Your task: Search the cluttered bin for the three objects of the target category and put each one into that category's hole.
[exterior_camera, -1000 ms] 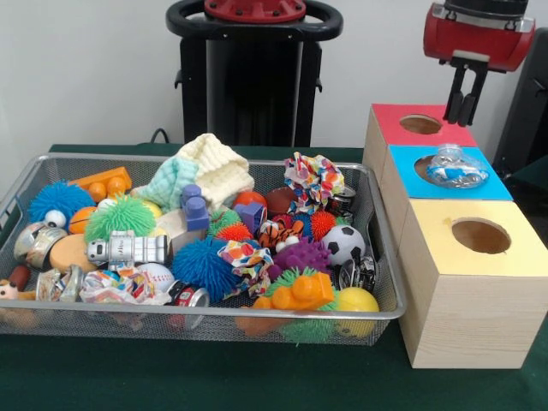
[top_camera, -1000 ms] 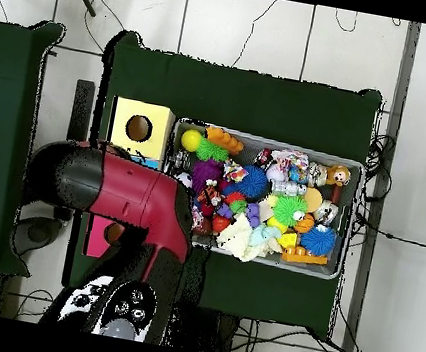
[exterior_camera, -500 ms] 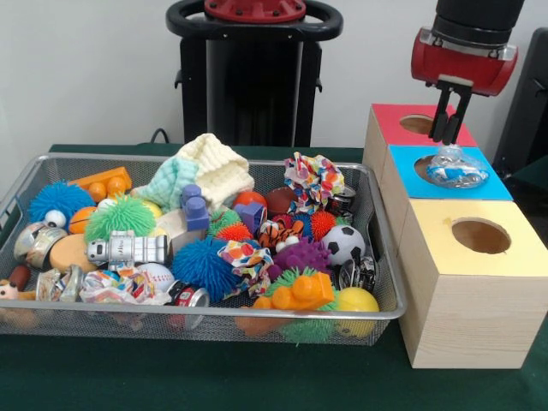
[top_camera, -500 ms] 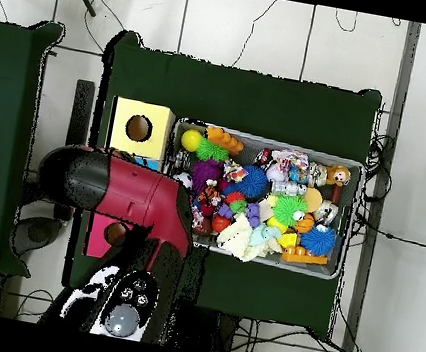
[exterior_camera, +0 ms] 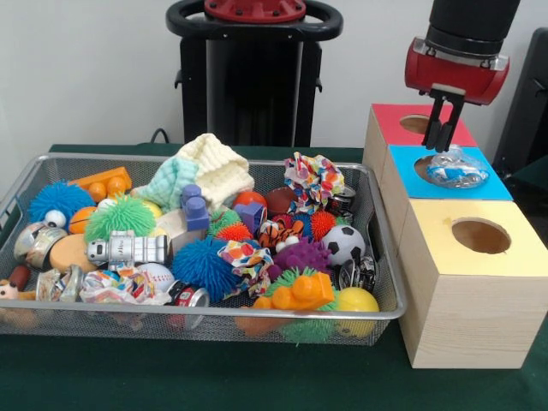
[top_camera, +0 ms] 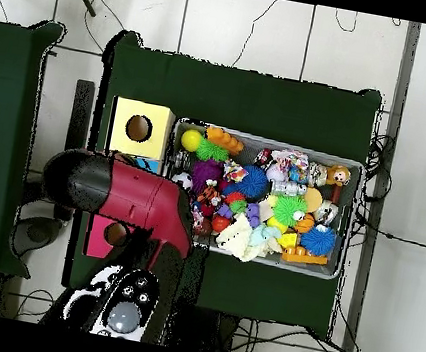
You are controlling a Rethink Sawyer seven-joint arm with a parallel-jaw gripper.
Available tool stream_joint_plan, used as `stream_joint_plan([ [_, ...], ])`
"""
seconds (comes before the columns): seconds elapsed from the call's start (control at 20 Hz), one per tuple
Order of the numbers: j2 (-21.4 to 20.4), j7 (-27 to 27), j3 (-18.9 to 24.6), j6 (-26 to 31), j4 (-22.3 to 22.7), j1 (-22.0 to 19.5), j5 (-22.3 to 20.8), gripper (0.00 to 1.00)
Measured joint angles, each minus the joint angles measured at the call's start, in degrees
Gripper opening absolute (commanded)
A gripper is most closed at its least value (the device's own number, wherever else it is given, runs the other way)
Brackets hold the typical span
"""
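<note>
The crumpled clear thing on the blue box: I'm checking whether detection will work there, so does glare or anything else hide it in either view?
Front view: the clear crumpled plastic sits over the blue box's hole, with bright highlights that blur its outline, and the tool just above. Overhead view: the red arm covers that box, hiding it.

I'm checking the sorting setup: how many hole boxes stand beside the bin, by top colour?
Red box: 1
Blue box: 1
Yellow box: 1
Total: 3
</note>
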Motion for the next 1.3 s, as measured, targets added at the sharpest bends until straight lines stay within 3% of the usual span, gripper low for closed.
stream_joint_plan([
  [1.3,1.7,0.0,0.5,0.0,0.3,0.5,0.0,0.0],
])
